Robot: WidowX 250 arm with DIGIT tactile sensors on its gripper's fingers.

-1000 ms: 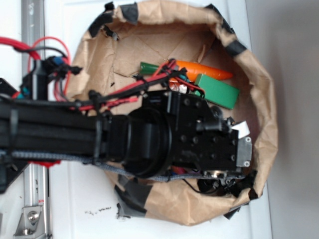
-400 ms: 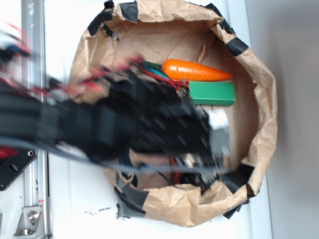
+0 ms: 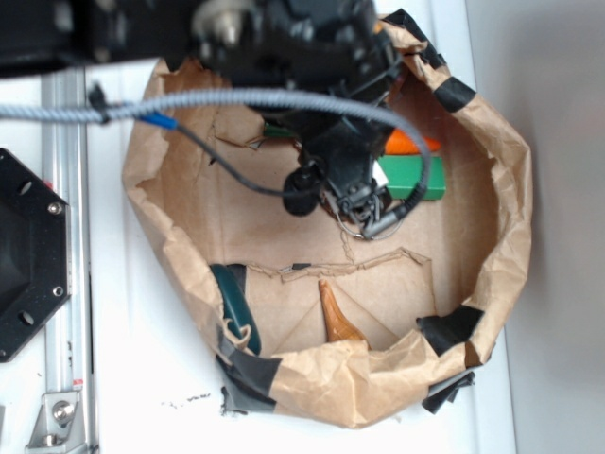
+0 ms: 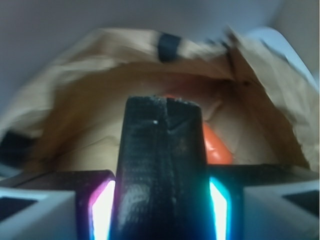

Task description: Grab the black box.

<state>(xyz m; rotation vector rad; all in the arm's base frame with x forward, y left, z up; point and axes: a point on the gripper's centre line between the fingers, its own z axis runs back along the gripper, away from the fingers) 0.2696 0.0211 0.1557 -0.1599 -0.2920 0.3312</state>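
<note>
1. reaching in from the top left of the exterior view, the black arm [image 3: 284, 38] hangs over the far half of a brown paper bag [image 3: 492, 236] rolled open into a basin, its rim patched with black tape [image 3: 452, 326].
2. the gripper [image 3: 354, 189] sits above the bag's floor, just beside the green block [image 3: 416, 180]; from above i cannot tell whether they touch.
3. in the wrist view the gripper [image 4: 165, 107] shows its two black fingers [image 4: 145, 160] apart at left and right, with the black box held between them.
4. the black box shows large in the middle of the wrist view, and the arm hides part of the bag floor.
5. an orange carrot [image 3: 411, 142] pokes out from behind the arm, just above the green block; the wrist view shows the orange carrot [image 4: 215, 147] beyond the fingers.
6. near the bag's front wall lie a dark green object [image 3: 234, 305] at the left and a pointed orange-brown piece [image 3: 337, 317], apart from each other.
7. a grey braided cable [image 3: 236, 99] arcs across the bag.
8. outside the bag, on the left, a black hexagonal plate [image 3: 24, 255] sits beside a metal rail [image 3: 66, 189].
</note>
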